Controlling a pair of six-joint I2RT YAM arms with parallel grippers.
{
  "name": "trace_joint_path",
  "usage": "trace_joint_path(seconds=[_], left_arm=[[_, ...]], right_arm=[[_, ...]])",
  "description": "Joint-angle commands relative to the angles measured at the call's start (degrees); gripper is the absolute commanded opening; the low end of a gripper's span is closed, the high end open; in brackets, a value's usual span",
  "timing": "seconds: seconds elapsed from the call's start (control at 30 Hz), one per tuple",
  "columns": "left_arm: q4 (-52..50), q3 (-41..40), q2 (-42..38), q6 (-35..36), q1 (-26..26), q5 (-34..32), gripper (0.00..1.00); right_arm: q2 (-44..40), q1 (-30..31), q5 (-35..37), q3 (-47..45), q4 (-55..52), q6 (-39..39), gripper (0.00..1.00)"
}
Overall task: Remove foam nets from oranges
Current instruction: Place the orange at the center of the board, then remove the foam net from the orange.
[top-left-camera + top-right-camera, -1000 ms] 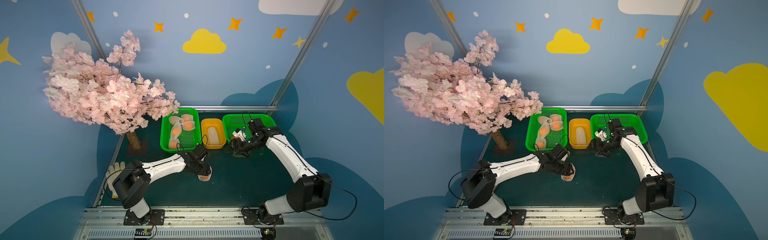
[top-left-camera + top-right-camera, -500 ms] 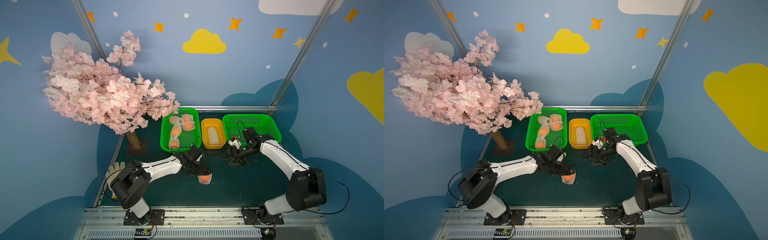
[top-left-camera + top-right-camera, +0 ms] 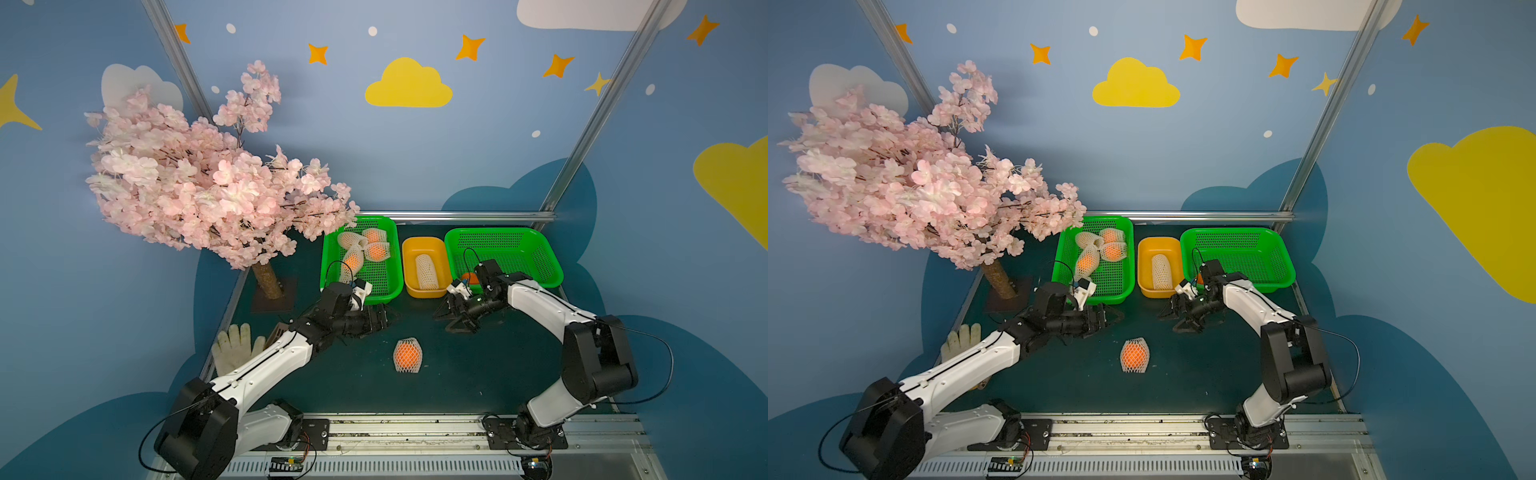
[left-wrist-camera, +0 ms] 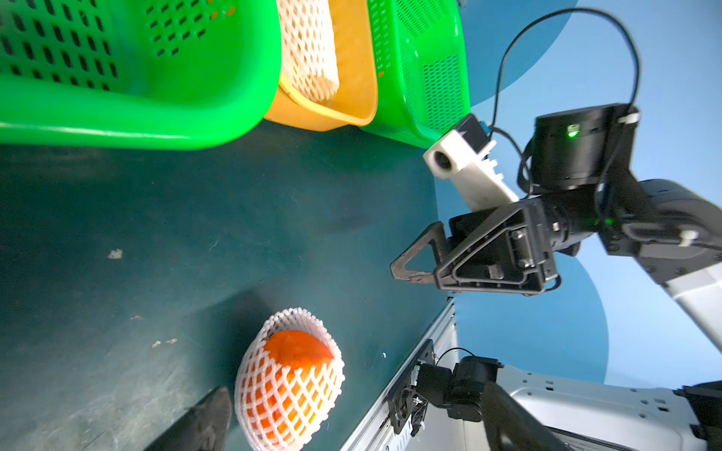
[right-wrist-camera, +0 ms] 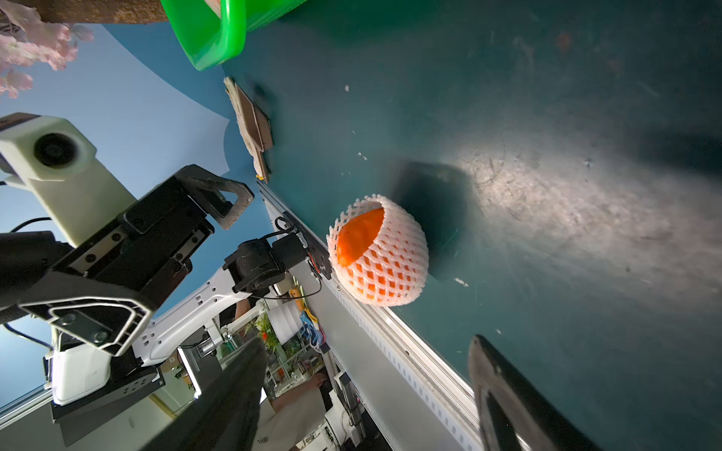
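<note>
One orange (image 3: 407, 354) wrapped in a white foam net (image 3: 1134, 354) lies alone on the dark table, midway between both arms. My left gripper (image 3: 384, 320) hovers open to its left, apart from it. In the left wrist view the netted orange (image 4: 289, 384) sits beside one finger (image 4: 195, 421), untouched. My right gripper (image 3: 446, 320) is open to its right, and its wrist view shows the netted orange (image 5: 377, 252) ahead of the spread jaws. Several netted oranges (image 3: 376, 250) fill the left green basket (image 3: 361, 296). A bare orange (image 3: 469, 277) peeks from the right green basket (image 3: 498, 245).
A yellow-orange tub (image 3: 428, 292) between the baskets holds an empty foam net (image 3: 427, 272). A pink blossom tree (image 3: 208, 191) overhangs the left side on a trunk (image 3: 268, 278). A white glove (image 3: 235, 347) lies at the left edge. A metal rail (image 3: 395, 419) runs along the front.
My left gripper opened, released the netted orange onto the table and pulled back to the left. My right arm swung from the right basket toward the table's middle.
</note>
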Motion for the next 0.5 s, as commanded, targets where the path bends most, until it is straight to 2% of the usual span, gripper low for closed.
trace_joint_path(seconds=[0.0,0.17,0.3,0.47], left_arm=[[3.2,-1.3,-1.1,0.4,2.3,6.8,0.97],[3.1,-2.8,-0.1,3.3,3.0,9.6,0.94],[7.6,-5.0,0.5,3.8,3.0,10.6,0.91],[8.1,-5.1,2.0,8.1,3.0,12.7,0.88]], right_arm=[[3.0,1.9,-1.3,1.3,1.6,-1.4,0.80],[5.4,4.4,-0.1,1.7,2.8,-2.1,0.79],[7.1,5.8,0.1,2.2,3.2,-2.1,0.79],[8.3,6.7,-0.8,2.4,4.0,-2.3,0.78]])
